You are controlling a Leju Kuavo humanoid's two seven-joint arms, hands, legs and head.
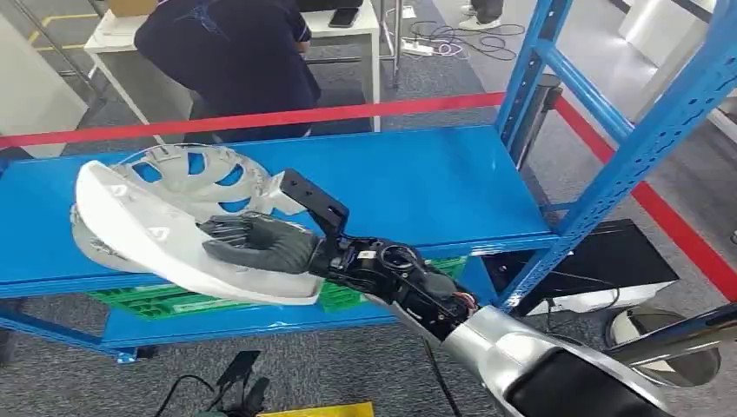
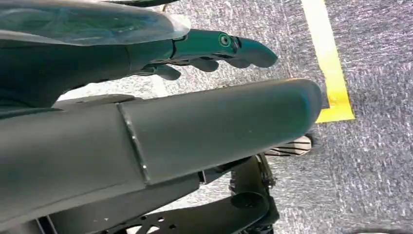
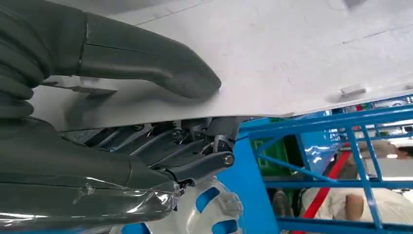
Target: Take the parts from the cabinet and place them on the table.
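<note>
My right hand (image 1: 261, 243) gripped one white panel (image 1: 130, 221), thumb above, fingers beneath. One wheel cover (image 1: 187, 178) lay at its 12 o'clock on the blue shelf (image 1: 417, 187). My left hand (image 2: 214, 48) held nothing, fingers loosely extended.

A person (image 1: 230, 52) in dark clothes bends at a white desk (image 1: 348, 30) beyond the red tape (image 1: 261, 117). Cables (image 1: 456, 39) trail over grey carpet (image 1: 608, 156); a yellow floor line (image 2: 328, 58) runs nearby.
</note>
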